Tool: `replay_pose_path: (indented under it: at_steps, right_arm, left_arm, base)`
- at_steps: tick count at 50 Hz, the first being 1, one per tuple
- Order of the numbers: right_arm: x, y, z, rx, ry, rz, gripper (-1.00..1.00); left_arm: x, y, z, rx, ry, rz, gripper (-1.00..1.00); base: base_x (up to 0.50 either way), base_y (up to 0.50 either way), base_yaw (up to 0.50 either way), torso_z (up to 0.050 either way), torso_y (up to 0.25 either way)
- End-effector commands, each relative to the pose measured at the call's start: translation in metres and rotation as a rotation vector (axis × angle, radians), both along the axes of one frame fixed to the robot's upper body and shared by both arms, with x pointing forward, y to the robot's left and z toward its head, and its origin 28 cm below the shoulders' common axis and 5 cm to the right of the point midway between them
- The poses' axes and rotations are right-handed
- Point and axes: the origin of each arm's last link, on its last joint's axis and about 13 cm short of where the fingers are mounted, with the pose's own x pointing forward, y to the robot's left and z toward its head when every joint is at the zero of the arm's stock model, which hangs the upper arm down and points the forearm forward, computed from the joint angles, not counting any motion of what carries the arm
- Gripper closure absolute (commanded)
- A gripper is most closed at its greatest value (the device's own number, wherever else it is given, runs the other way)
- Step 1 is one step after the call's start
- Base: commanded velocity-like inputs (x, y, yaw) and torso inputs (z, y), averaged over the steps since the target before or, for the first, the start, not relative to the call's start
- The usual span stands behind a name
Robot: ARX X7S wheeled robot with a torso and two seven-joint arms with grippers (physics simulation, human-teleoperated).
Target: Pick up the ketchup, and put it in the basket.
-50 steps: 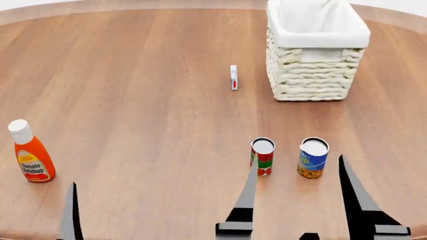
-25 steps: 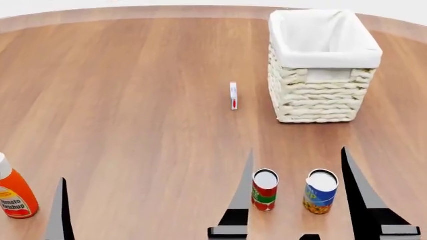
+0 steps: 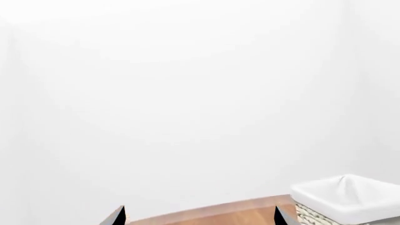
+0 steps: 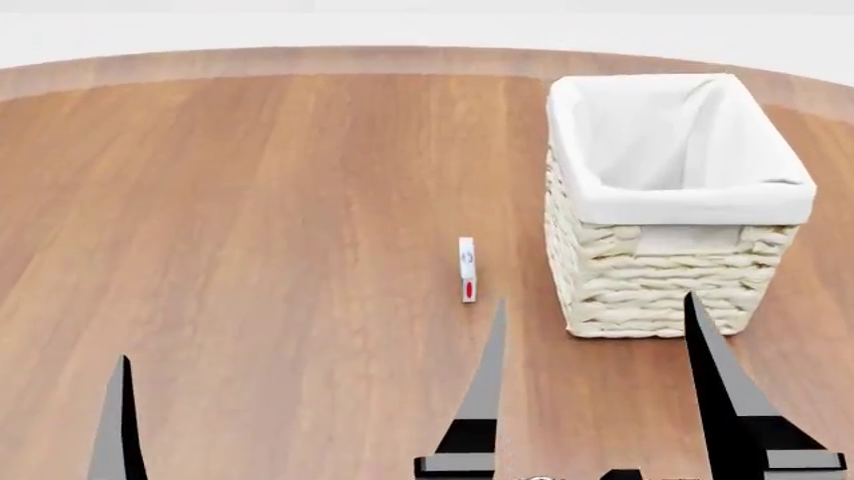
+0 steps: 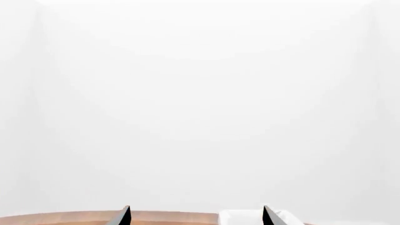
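Right claw [image 4: 595, 385] spread wide, empty, basket [image 4: 667, 280] just beyond; ketchup unseen.

A round wooden table [image 4: 240, 220] fills most of the head view, its warm brown grain running away from the camera and its curved far edge showing as a paler band. Behind that edge lies a plain white background [image 4: 267, 25]. On the table stands a small thin box [image 4: 466, 269], seen edge-on, white with a red patch low down and a small bluish mark near the top. It stands upright, alone near the middle of the table. In both wrist views only a narrow strip of the wood shows beneath the white backdrop.
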Motion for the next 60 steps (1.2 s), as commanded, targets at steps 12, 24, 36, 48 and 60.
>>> replay_pose_path:
  at_steps: [12,24,36,48,60]
  right_arm:
    - [0.0027,-0.0021,0.0014,0.0,-0.011,-0.005,-1.0]
    - [0.0026,-0.0021,0.0013,0.004,-0.009,0.0,-1.0]
    - [0.002,-0.0015,0.0024,0.046,-0.05,0.015,-1.0]
    - [-0.0004,-0.0015,0.0023,0.08,-0.047,0.056,-1.0]
    - [-0.0014,-0.0023,0.0034,0.078,-0.045,0.052,-1.0]
  left_arm:
    - [0.0072,0.0047,-0.0008,-0.018,0.0,0.051,-1.0]
    - [0.0073,0.005,-0.0015,-0.019,-0.002,0.053,-1.0]
    - [0.007,0.0049,-0.0012,-0.02,-0.003,0.052,-1.0]
    - [0.0062,0.0053,0.0001,-0.021,-0.004,0.057,-1.0]
    - [0.0055,0.0054,0.0008,-0.019,-0.009,0.057,-1.0]
  base:
    - [0.5,0.0,0.0,0.0,0.0]
    - [0.5,0.0,0.0,0.0,0.001]
    - [0.5,0.0,0.0,0.0,0.001]
    - [0.0,-0.25,0.0,0.0,0.001]
    - [0.0,-0.5,0.0,0.0,0.0]
